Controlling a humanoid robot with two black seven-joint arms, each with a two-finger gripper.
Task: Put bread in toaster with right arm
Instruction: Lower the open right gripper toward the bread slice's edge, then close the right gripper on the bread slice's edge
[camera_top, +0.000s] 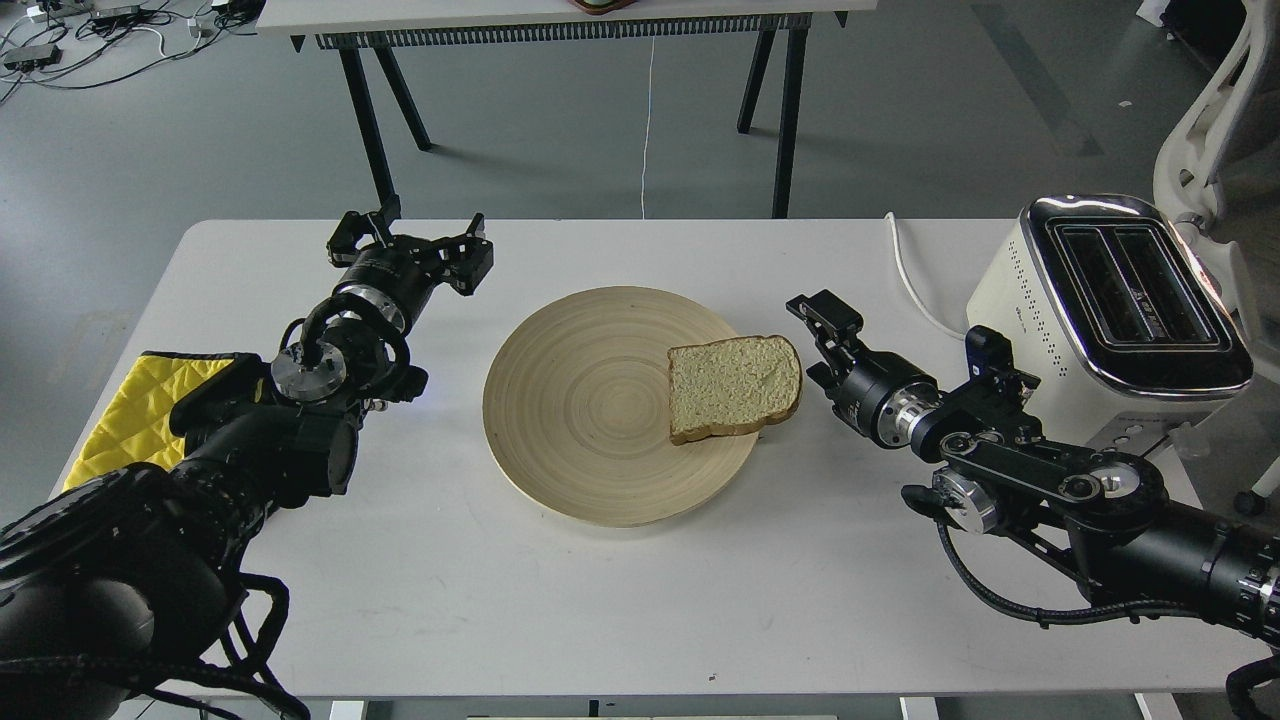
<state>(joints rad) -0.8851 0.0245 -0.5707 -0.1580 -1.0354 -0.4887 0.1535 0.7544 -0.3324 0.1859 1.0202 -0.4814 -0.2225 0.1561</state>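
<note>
Lying on the wooden plate (590, 420), the bread (734, 388) sits just beside the right arm's fingers (820, 318), spread apart and empty; toaster (1105, 320) behind; left fingers (470, 262) also parted.

Plate (600, 420) at tabletop (640, 600) centre; bread (733, 388) on plate's right part; toaster (1110, 315) at right edge, near far corner; cloth (140, 400) at left edge.
</note>
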